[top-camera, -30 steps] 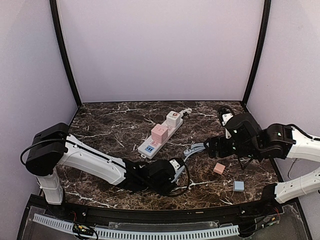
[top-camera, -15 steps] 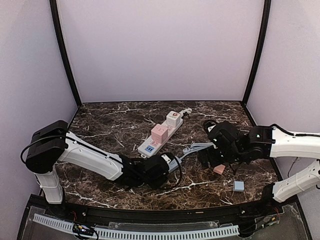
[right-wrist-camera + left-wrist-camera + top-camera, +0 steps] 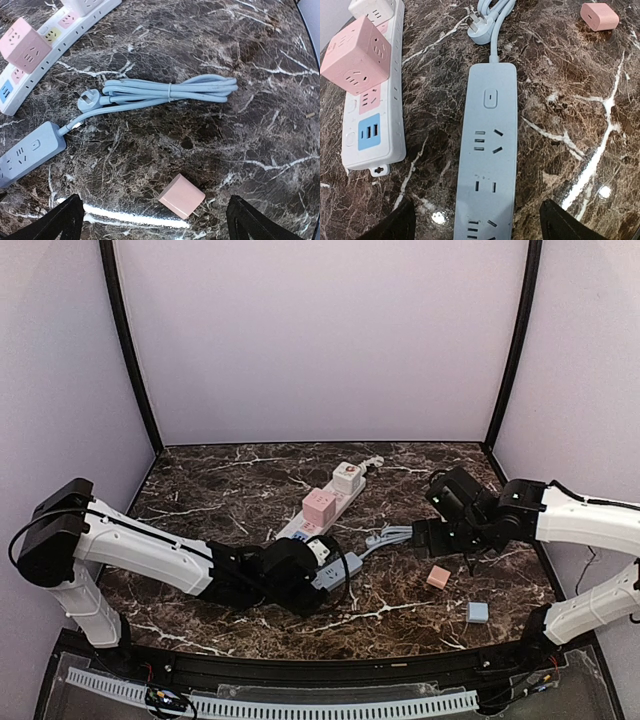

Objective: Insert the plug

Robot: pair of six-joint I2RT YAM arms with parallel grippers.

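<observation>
A small pink plug [image 3: 181,196] lies on the dark marble, prongs pointing right, also seen as the pink plug [image 3: 437,577] from above. My right gripper [image 3: 157,222] hovers over it, open, both fingers well clear. A blue-grey power strip [image 3: 487,150] lies lengthwise under my left gripper [image 3: 480,227], which is open and straddles the strip's near end with a gap on each side. The strip's cord [image 3: 170,92] is bundled, and its three-pin plug [image 3: 87,101] rests loose on the table.
A white power strip [image 3: 345,485] with a pink cube adapter [image 3: 318,505] plugged in lies at centre back. A small blue plug [image 3: 477,612] sits near the front right. Purple walls close in three sides.
My left arm drew back leftward and its jaws widened around the blue-grey strip. My right arm dipped toward the pink plug, then pulled back up and right, still open.
</observation>
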